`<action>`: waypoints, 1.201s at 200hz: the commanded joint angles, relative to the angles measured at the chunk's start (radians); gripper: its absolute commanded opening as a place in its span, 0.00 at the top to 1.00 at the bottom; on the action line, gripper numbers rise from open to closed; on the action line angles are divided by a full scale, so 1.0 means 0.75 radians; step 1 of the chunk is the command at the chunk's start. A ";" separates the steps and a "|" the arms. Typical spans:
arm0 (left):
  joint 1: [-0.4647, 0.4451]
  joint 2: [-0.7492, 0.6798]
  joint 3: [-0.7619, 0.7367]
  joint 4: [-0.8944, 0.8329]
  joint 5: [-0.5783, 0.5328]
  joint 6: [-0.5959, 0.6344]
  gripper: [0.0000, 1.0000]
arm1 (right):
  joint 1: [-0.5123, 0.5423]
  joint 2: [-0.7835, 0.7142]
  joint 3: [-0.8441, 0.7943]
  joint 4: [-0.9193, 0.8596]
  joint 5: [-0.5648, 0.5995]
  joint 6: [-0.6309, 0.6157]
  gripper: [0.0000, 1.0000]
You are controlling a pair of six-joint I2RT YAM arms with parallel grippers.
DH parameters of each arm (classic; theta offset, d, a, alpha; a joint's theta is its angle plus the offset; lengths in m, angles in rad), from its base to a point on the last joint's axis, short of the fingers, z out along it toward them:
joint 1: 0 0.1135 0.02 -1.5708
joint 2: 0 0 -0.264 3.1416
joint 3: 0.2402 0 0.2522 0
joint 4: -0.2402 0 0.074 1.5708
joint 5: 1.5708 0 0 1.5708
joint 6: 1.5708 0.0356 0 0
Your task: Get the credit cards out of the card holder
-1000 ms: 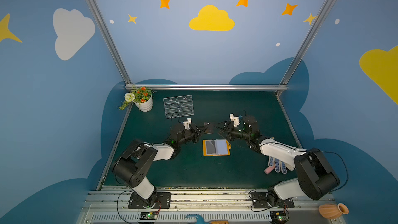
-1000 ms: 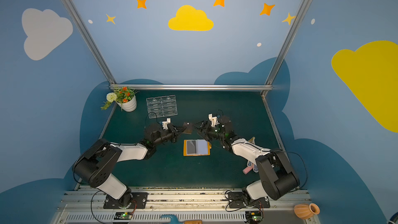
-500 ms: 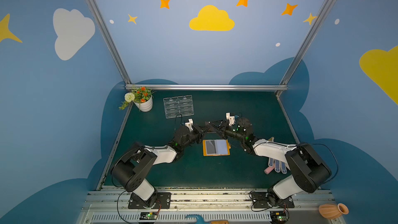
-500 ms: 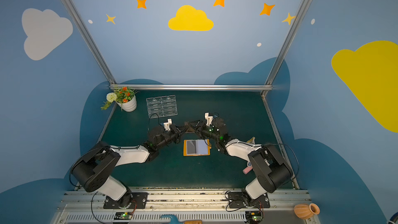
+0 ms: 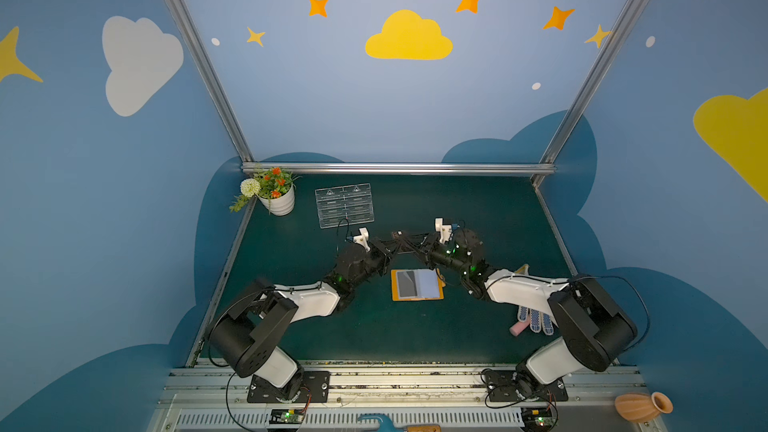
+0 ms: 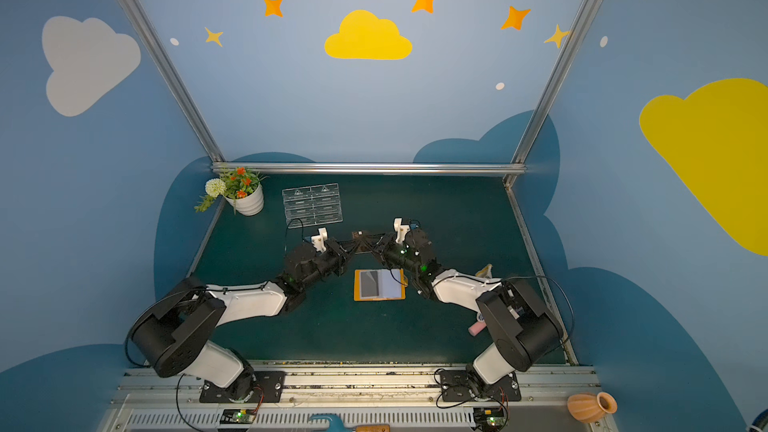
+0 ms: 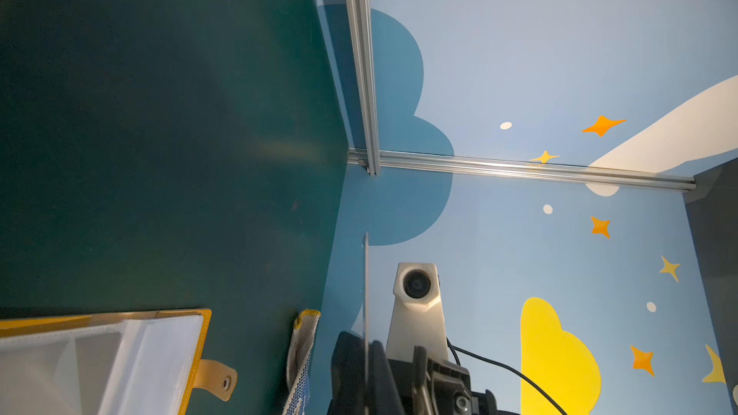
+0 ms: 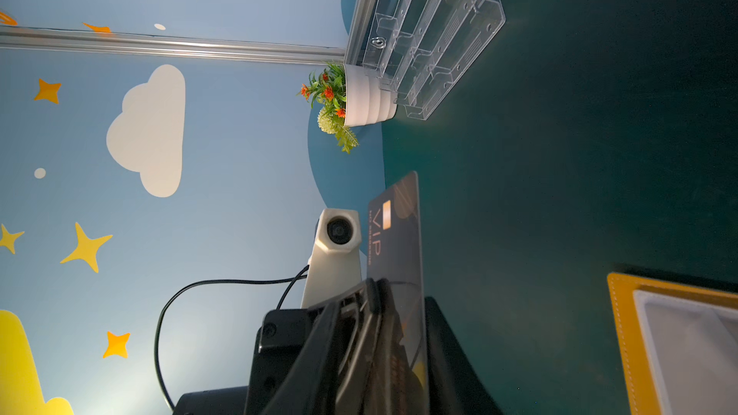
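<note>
Handover, by the look of it: the left gripper (image 5: pixel 394 240), pinched tight on a credit card (image 8: pixel 395 233), has stayed about where it hung a second ago. It now meets the right gripper (image 5: pixel 409 239) in the air, at twelve o'clock from the card holder (image 5: pixel 393 286). The right one's jaws were wide then and have drawn in around the card's free end; whether they grip it yet I cannot tell. So one card is out. The holder lies open on the mat, and whether its sleeves keep more cards I cannot make out. Round about, a flower pot (image 5: pixel 277 203) sits at ten o'clock, a clear stand (image 5: pixel 344 206) at eleven, and a glove (image 5: pixel 536 320) at four by the right arm. None of them blocks the exchange.
</note>
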 commanded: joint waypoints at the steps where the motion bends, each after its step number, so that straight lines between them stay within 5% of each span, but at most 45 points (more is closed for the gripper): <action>1: -0.005 -0.010 -0.014 0.006 -0.026 0.032 0.96 | 0.009 0.022 -0.005 0.037 0.030 0.011 0.71; 73: -0.013 0.002 -0.018 0.020 -0.039 0.034 0.96 | 0.019 0.050 -0.004 0.041 0.040 0.032 0.80; 124: -0.014 0.027 -0.018 0.046 -0.026 0.025 0.96 | 0.019 0.057 0.013 0.022 0.026 0.038 1.00; 167: -0.021 0.034 -0.020 0.073 -0.025 0.025 0.93 | 0.019 0.053 0.014 0.006 0.020 0.048 1.00; 219: -0.008 -0.052 -0.053 -0.040 -0.067 0.044 0.31 | -0.003 0.027 -0.005 0.010 0.001 0.058 1.00; 240: 0.022 -0.110 -0.053 -0.120 -0.063 0.061 0.17 | -0.011 -0.002 -0.005 -0.021 -0.005 0.049 1.00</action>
